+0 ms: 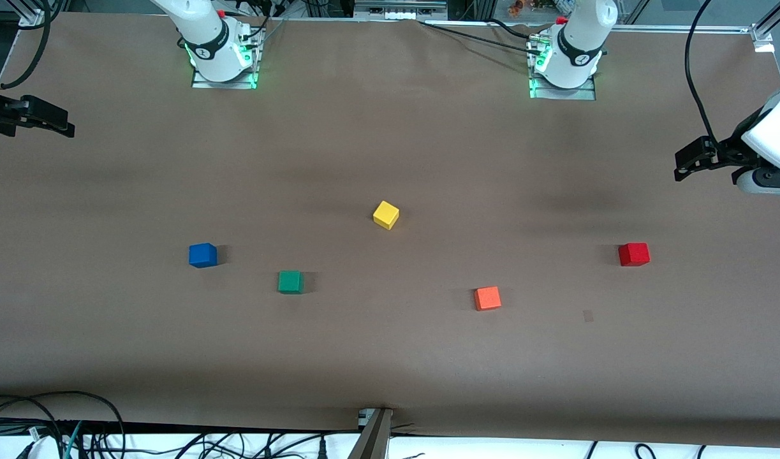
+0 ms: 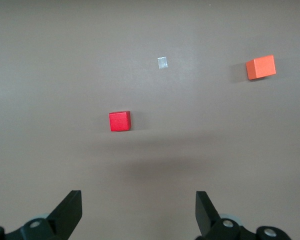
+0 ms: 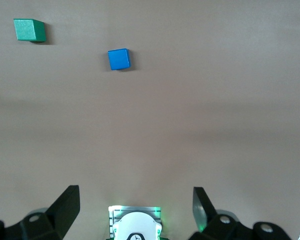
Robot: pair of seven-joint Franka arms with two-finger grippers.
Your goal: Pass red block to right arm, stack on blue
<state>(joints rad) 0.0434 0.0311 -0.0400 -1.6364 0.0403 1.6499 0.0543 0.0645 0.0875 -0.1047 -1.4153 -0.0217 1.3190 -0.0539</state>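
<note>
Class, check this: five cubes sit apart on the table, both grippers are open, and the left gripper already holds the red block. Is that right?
One error: the left gripper holds nothing. Its wrist view shows the red block lying on the table, clear of the open fingers. The rest stands: five separate cubes, and the right gripper also open.

Even, bright overhead light; soft short shadows beside cubes; sharp focus.

yellow cube (image 1: 386, 215), green cube (image 1: 290, 282), orange cube (image 1: 487, 298).

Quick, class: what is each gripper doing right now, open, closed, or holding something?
Left gripper: open, holding nothing, up over the table's left-arm end.
Right gripper: open, holding nothing, up over the right-arm end.
</note>
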